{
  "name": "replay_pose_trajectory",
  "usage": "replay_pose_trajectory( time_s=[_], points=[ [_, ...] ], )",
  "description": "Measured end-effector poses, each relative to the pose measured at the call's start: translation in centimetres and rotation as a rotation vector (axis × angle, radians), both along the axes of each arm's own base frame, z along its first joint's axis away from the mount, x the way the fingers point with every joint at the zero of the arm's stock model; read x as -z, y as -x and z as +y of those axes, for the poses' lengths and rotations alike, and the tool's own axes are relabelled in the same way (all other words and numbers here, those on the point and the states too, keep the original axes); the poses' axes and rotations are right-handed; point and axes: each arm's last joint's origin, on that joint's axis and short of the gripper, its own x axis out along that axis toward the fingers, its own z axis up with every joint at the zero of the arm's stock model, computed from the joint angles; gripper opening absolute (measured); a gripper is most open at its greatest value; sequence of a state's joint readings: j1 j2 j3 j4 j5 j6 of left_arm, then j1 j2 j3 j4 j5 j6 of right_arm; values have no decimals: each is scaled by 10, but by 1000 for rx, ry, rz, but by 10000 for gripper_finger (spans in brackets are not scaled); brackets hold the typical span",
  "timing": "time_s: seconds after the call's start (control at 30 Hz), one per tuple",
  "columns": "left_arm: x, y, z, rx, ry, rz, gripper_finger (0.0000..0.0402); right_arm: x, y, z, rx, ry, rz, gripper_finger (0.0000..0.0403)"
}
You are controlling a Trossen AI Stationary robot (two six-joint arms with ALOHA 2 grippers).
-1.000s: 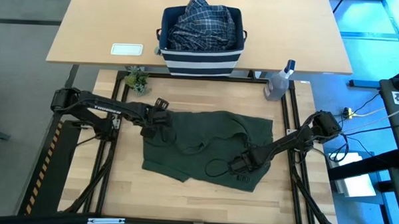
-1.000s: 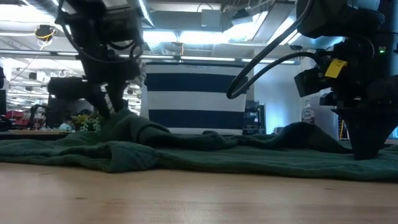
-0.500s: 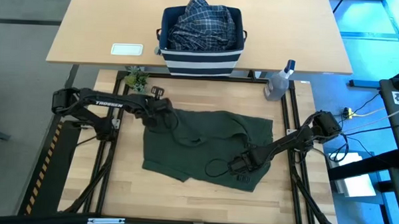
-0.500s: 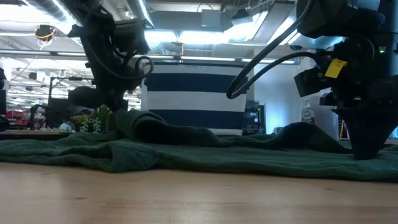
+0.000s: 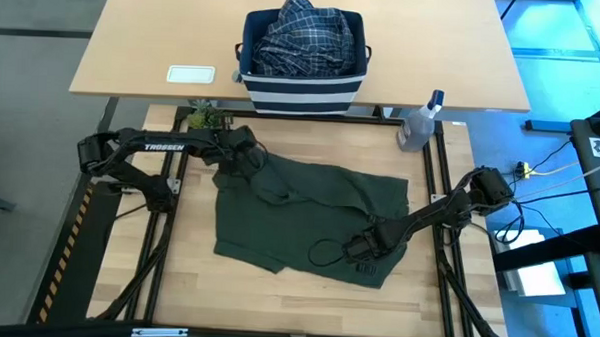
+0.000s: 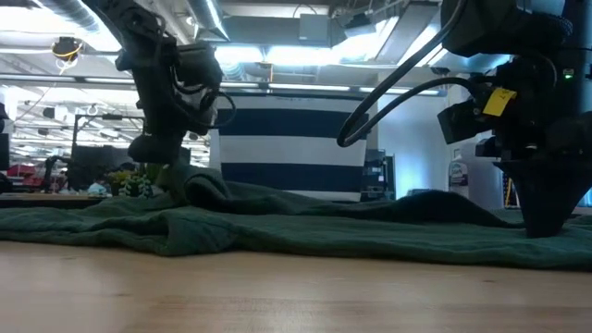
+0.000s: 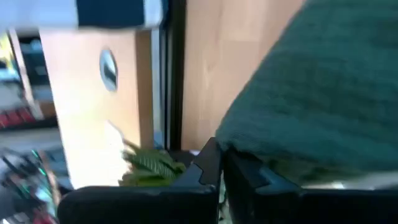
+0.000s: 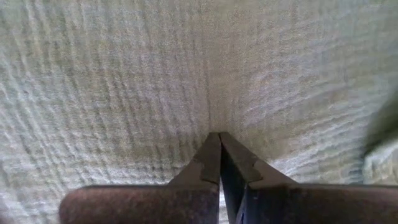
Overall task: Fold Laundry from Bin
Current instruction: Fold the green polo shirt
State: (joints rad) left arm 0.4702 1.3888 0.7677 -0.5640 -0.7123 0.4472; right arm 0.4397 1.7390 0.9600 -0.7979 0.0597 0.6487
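Cloth is now pinched: your left hand (image 5: 248, 159) has closed on the far-left corner of the olive garment (image 5: 318, 214) and drawn it toward the far side, held up off the table. Your right hand (image 5: 362, 248), shut, pins its near edge. Crinkled and rumpled, it lies mid-table (image 5: 275, 298).

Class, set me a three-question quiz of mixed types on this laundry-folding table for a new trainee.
1. True or false: the dark olive-green cloth garment lies spread on the wooden table.
2. What fills the navy-blue striped fabric bin? A) black garment B) blue-and-white plaid shirt C) nothing
3. Which tool pinches the olive garment's corner nearest the small green plant?

Key: 1 true; 2 B; 3 the left tool, shut on the cloth. The right tool rests shut on the garment.
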Motion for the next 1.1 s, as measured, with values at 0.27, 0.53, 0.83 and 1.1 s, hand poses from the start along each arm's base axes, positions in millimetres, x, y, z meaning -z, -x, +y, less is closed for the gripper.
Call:
replay_pose_trajectory(
  time_s=[0.27, 0.53, 0.83, 1.1],
  points=[
    [-2, 7, 12, -106, -8, -61, 49, 0, 0, 0, 0, 0, 1, 1],
    [-24, -5, 17, -93, -32, -138, 98, 0, 0, 0, 1, -15, 11, 1],
    [-28, -39, -22, 209, 297, -357, 109, -4, -1, 1, -3, -2, 32, 1],
    [-8, -60, -57, 275, 309, -352, 109, -5, -2, 1, -14, 5, 20, 1]
  ],
)
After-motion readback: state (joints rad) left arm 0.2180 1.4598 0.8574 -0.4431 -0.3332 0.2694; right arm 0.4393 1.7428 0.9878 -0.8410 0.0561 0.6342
